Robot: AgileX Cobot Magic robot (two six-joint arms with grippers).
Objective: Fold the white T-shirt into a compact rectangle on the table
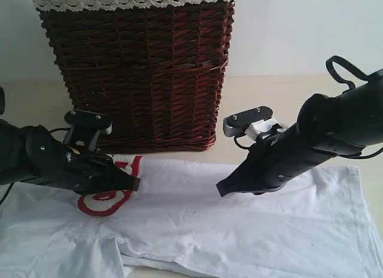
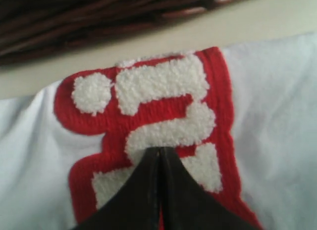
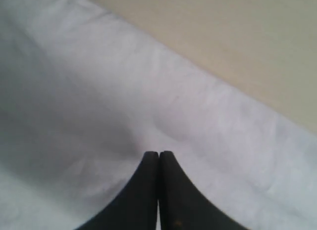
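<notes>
White T-shirt [image 1: 239, 230] lies spread flat on the table [image 1: 269, 104], directly in front of the basket [image 1: 137, 69], its near edge almost at the basket's foot; thin soft cotton, lightly creased, with a fold ridge running across the lower front and one sleeve lying loose on the side away from the basket. Table: smooth, matte, pale cream. Basket: dark red wicker, tight horizontal weave, boxy with a slight taper to the base; white lace trim [image 1: 131, 0] along its rim.

Chest letters [image 2: 163, 106]: fuzzy white terry-like pile on a flat red felt-like outline, blocky rounded shapes plus one round dot; only part shows, so no word can be read. No other label or brand is legible.

Left hand [image 1: 134, 183]: black, smooth, tapering to a wedge; its fingers are pressed together with nothing between them; the tip sits over the red-and-white lettering, in front of the basket's left corner; contact with the cloth cannot be told.

Right hand [image 1: 220, 188]: same black wedge, also pressed together and holding nothing; tip low over plain white cloth, in front of the basket's right corner, near the shirt's edge facing the basket.
</notes>
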